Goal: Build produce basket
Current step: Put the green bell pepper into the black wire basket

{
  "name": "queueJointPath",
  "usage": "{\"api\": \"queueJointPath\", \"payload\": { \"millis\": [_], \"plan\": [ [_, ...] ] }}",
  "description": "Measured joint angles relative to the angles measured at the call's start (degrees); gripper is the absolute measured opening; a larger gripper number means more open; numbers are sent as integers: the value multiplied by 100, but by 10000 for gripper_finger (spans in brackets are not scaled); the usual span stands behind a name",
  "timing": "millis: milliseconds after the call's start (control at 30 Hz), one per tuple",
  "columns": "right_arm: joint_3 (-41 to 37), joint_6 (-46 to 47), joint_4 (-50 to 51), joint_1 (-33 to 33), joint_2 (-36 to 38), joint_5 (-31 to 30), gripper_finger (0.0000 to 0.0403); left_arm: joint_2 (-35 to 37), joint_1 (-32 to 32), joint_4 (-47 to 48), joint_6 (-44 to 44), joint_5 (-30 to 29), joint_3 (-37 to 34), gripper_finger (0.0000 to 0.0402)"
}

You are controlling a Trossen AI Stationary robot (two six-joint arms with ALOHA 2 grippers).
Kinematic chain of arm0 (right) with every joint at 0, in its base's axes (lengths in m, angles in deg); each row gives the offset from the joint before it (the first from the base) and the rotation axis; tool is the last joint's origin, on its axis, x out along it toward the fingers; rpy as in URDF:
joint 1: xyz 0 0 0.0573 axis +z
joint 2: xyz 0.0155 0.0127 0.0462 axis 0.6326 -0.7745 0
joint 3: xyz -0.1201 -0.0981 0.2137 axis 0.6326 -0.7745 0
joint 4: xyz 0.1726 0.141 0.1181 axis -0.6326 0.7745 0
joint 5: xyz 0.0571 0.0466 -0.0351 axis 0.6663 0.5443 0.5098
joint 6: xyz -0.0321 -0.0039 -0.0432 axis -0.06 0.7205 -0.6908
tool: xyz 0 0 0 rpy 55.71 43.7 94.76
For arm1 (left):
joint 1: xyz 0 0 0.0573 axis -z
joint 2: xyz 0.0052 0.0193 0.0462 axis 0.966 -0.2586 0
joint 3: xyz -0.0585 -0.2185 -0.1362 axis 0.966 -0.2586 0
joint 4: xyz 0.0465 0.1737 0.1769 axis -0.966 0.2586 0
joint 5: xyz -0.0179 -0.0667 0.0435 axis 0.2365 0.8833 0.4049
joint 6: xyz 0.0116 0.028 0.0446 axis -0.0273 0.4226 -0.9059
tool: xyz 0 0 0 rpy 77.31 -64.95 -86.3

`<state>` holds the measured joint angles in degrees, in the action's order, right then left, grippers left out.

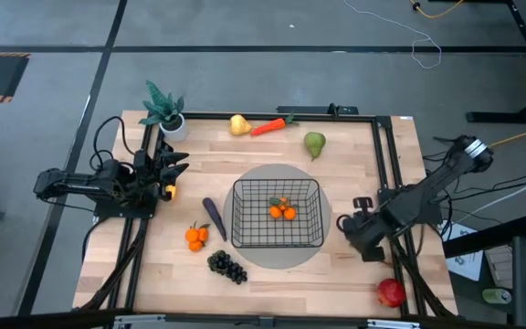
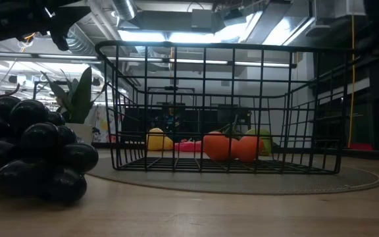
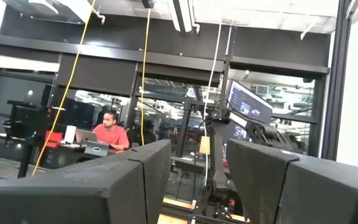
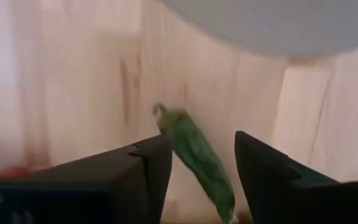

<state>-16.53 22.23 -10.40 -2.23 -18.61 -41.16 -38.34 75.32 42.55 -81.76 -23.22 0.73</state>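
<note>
At three o'clock from the basket [image 1: 237, 215], the right claw [image 4: 201, 138] hangs low over the table [image 1: 336, 274]. Its fingers are spread, and a green chili pepper lies between them with bare wood showing on one side, so it is not pinched. The basket sits just beside the claw on a round grey mat [image 1: 277, 260] and holds a bunch of oranges [image 1: 282, 210]. Around the basket lie an apple [image 1: 391, 292] at five o'clock, grapes [image 1: 227, 266] at seven, an eggplant [image 1: 214, 217] and more oranges [image 1: 195, 237] at nine, a yellow pear [image 1: 239, 124] at eleven, a carrot [image 1: 272, 126] at twelve and a green pear [image 1: 314, 144] at one. Well apart, near the table's nine o'clock edge, the left claw [image 3: 197, 162] waits, fingers spread on nothing.
</note>
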Motion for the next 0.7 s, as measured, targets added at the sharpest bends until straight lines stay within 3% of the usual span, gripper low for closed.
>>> {"api": "queueJointPath", "payload": {
  "millis": [300,700],
  "plan": [
    [-209,-24,-33,4,-1037,678,161,0,-1,1,-1,-2,0,151],
    [-478,251,-491,7,-1934,727,161,0,-1,1,0,-1,0,151]
  ]
}}
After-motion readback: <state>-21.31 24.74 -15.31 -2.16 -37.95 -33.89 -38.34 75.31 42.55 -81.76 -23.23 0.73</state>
